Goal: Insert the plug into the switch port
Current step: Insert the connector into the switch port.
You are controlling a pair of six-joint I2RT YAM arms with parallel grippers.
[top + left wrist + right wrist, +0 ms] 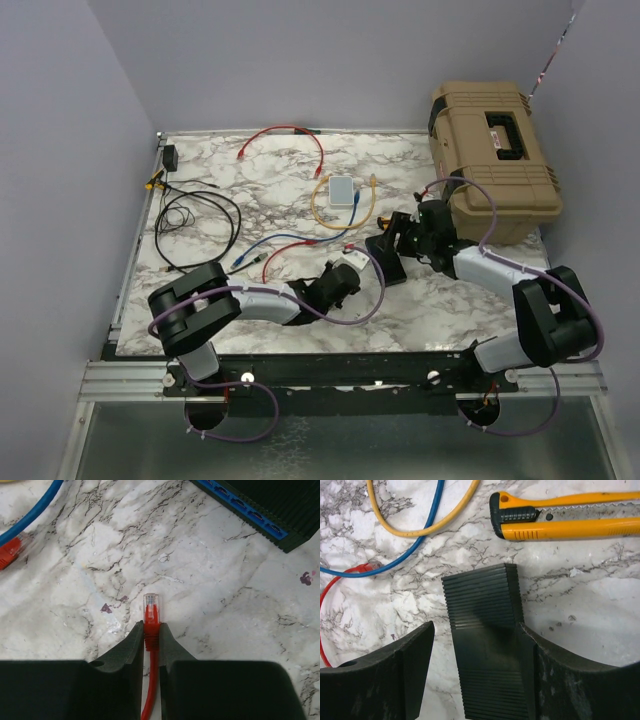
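Observation:
The switch (386, 258) is a flat black ribbed box lying mid-table. In the left wrist view its blue socket edge (248, 513) shows at the upper right. My left gripper (151, 625) is shut on the red plug (151, 611), whose clear tip points forward just above the marble, well short of the sockets. In the top view the left gripper (343, 278) is just left of the switch. My right gripper (477, 627) straddles the switch (487, 610): the right finger (555, 670) touches its edge, and the left finger (395, 675) stands apart with a gap.
A yellow utility knife (570, 515) lies just beyond the switch. Yellow (420, 527), blue (395, 562) and red (335, 587) cables lie to the left. A tan case (495, 160) stands back right. There is a grey-white box (342, 190) mid-back and a black adapter (170, 157) with its cable far left.

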